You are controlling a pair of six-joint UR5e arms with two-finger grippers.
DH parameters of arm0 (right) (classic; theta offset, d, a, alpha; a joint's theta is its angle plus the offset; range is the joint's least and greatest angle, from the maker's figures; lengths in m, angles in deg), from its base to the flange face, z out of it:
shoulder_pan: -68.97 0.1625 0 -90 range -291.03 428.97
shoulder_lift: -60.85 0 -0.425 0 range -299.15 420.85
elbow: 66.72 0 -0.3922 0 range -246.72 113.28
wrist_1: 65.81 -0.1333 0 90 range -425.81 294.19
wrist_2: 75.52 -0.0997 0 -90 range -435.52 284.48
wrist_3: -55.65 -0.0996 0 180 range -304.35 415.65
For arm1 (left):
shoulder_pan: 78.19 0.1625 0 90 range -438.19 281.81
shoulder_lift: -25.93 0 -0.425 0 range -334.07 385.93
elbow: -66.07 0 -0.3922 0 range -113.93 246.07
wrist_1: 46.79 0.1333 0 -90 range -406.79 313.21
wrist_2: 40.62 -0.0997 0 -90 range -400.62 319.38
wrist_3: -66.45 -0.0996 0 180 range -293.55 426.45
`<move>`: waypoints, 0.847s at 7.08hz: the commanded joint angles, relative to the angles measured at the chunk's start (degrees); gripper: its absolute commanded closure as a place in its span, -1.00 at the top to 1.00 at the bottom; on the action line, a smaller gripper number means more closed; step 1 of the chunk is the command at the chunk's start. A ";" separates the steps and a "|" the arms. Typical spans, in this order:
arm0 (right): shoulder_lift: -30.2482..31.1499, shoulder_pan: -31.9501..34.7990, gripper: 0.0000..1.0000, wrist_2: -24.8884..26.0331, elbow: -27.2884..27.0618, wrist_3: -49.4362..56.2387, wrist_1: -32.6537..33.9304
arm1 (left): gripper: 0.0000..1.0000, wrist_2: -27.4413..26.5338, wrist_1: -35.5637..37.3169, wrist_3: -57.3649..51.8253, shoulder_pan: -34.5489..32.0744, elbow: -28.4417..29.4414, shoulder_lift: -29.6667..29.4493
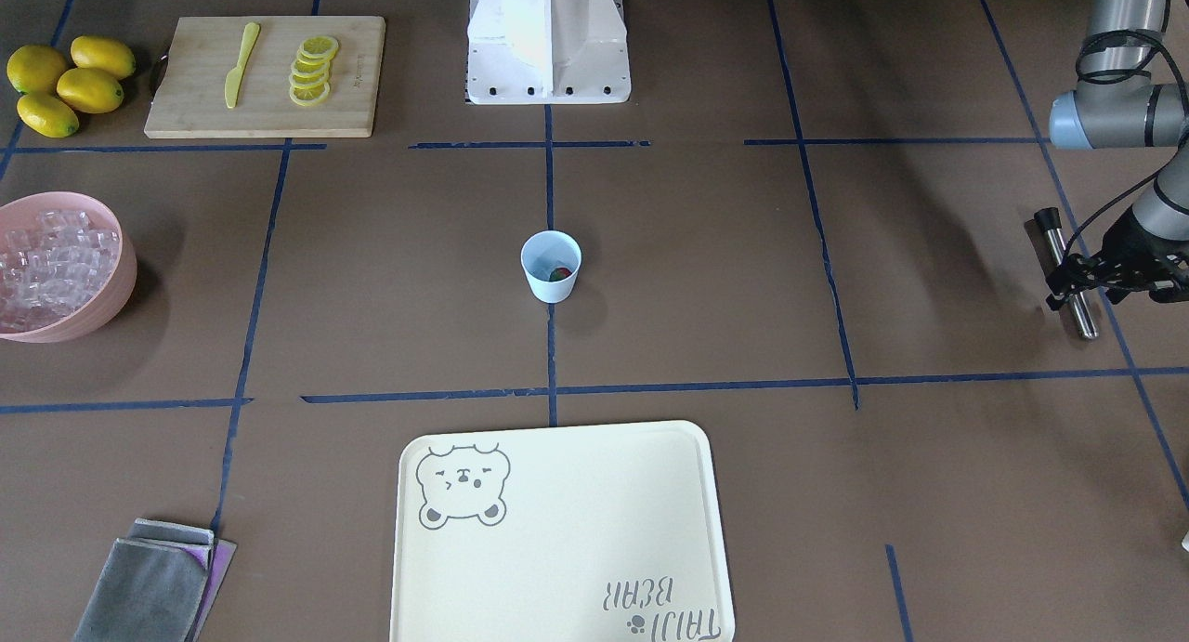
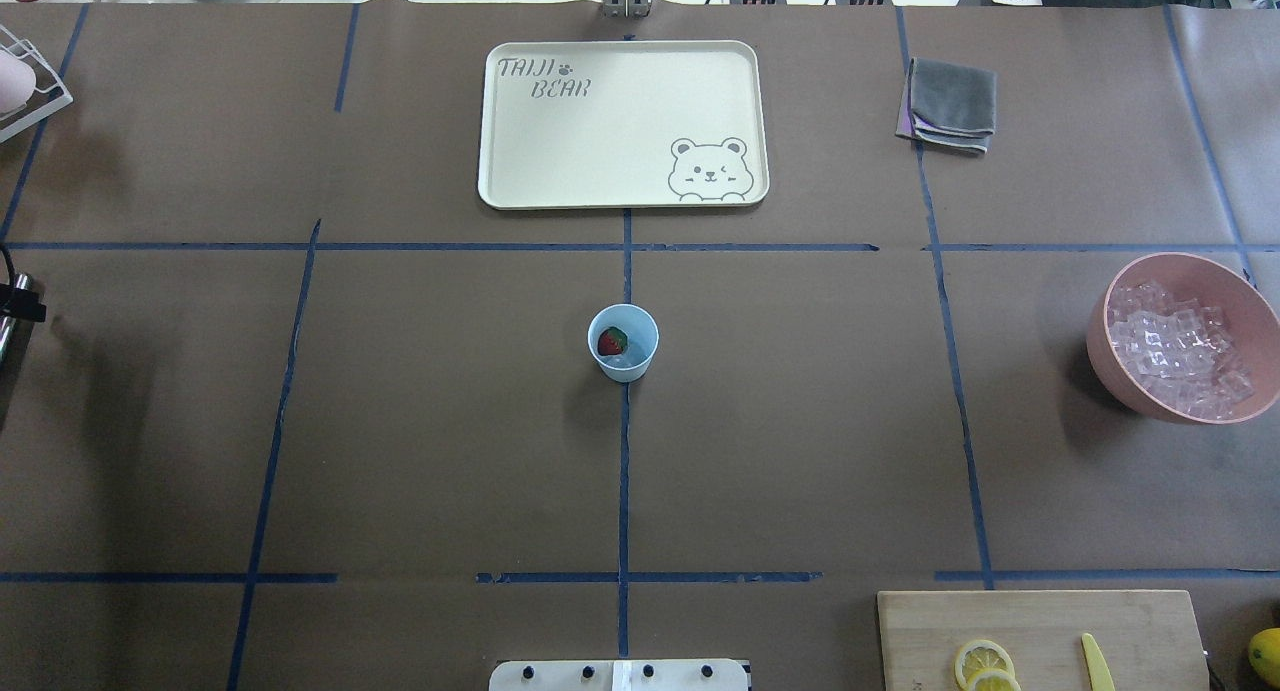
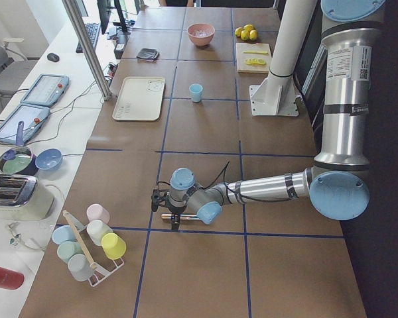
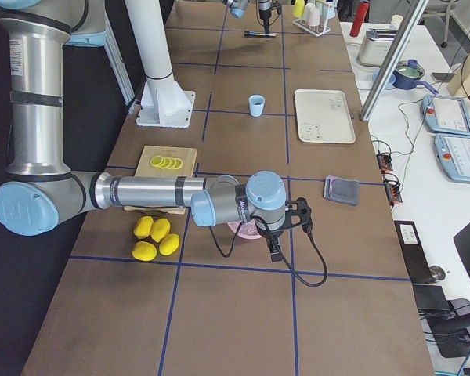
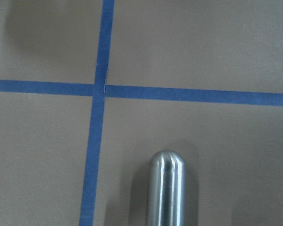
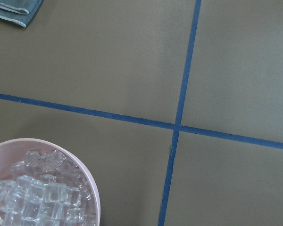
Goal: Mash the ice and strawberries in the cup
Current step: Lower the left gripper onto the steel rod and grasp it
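The pale blue cup (image 1: 551, 267) stands at the table's middle, also in the overhead view (image 2: 623, 343). One strawberry (image 2: 611, 342) lies inside it; I cannot tell if ice is in the cup. Ice cubes (image 2: 1180, 346) fill the pink bowl (image 1: 107, 303). My left gripper (image 1: 1068, 287) sits over a steel rod with a black cap (image 1: 1070, 275) lying at the table's far left end; the rod's round tip shows low in the left wrist view (image 5: 166, 188). The jaws are not yet closed on it. My right gripper (image 4: 272, 249) hangs beside the bowl; it is open.
A cream bear tray (image 2: 560, 151) lies beyond the cup. A folded grey cloth (image 2: 952, 103) is at the far right. A cutting board (image 1: 195, 112) with lemon slices and a yellow knife, and lemons (image 1: 65, 85), sit near the base. A cup rack (image 3: 89, 242) stands past the rod.
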 commanded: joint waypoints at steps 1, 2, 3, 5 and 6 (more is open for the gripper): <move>-0.23 -0.03 0.99 0.00 -0.03 0.00 0.00 | -0.39 0.00 -3.23 -0.27 0.09 0.63 0.22; -0.23 -0.03 0.99 0.00 -0.03 0.00 0.08 | -0.84 0.00 -3.24 -0.36 0.09 0.72 0.40; -0.23 -0.03 0.99 0.00 0.06 0.00 0.08 | -0.96 0.26 -3.24 -0.27 0.09 0.72 0.31; -0.23 -0.03 0.99 0.00 -0.03 0.00 0.08 | -1.00 4.98 -2.81 -0.27 -0.26 -2.69 0.66; -0.23 0.05 0.99 -0.09 -0.03 0.00 0.08 | -1.00 6.06 -2.98 -0.27 -1.30 -4.97 0.58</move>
